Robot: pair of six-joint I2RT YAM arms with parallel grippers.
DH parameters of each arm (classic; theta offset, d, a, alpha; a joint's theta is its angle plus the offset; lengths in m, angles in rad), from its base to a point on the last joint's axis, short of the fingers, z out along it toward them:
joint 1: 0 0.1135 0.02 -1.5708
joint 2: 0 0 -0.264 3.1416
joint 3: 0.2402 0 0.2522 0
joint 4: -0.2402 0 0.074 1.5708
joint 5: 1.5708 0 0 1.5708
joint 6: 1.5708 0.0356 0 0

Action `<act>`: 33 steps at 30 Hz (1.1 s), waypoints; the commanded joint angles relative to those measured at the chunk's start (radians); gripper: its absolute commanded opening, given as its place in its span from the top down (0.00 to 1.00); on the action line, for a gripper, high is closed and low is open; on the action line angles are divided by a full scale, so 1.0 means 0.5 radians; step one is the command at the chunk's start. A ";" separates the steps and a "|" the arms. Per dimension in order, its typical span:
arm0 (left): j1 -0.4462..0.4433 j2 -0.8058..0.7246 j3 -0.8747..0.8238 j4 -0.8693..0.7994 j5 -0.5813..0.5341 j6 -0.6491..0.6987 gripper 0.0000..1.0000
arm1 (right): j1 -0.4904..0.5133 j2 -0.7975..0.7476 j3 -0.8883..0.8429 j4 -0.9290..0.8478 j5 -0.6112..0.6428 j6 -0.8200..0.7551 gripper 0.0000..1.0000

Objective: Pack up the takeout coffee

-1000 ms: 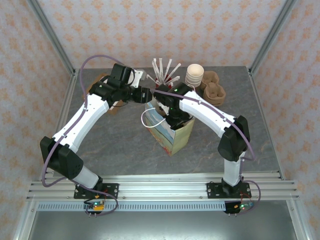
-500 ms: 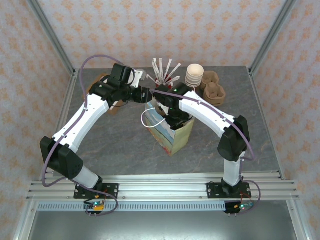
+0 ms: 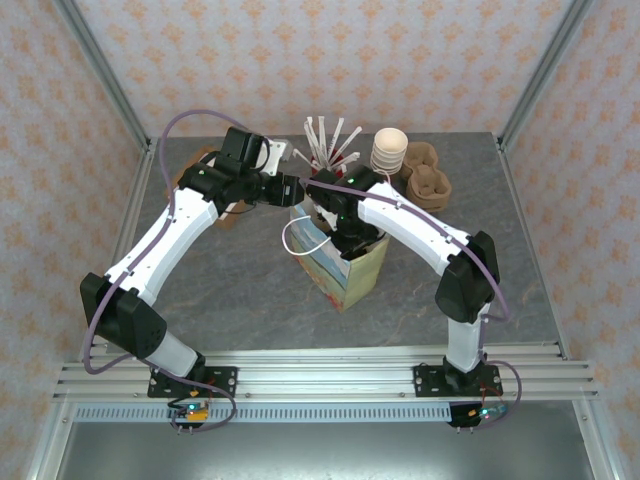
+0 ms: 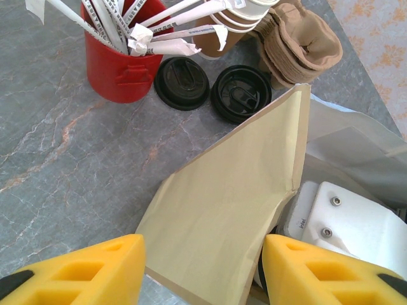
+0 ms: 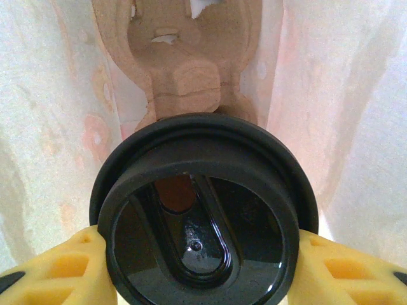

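R arm (image 3: 420, 232) bends from lower right to frame centre, wrist in paper bag (image 3: 350, 272); right gripper (image 5: 202, 267) pinches takeout coffee (image 5: 198, 219) inside bag. Beside it, left gripper (image 4: 203, 270) spread astride bag flap. Grey marble table (image 3: 250, 300), patterned walls (image 3: 300, 60).

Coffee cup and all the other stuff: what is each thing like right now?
bag: upright, top open.
coffee cup: lid on, down inside the bag, over a cardboard tray.
right gripper: shut on the coffee cup.
left gripper: jaws apart at the bag's wall; grip unclear.
two spare lids: flat on the table.
red cup: upright, full of straws.
stacked cups: upright, lidless.
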 commanded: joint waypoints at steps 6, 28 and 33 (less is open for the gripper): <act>-0.009 -0.077 -0.009 -0.041 -0.051 0.037 0.48 | -0.016 0.098 -0.114 0.015 0.003 -0.017 0.58; -0.008 -0.078 -0.049 -0.035 -0.075 0.030 0.48 | -0.034 0.009 -0.058 0.024 -0.129 -0.012 0.58; -0.009 -0.078 -0.073 -0.029 -0.077 0.025 0.49 | -0.024 0.004 -0.023 0.015 -0.148 -0.005 0.58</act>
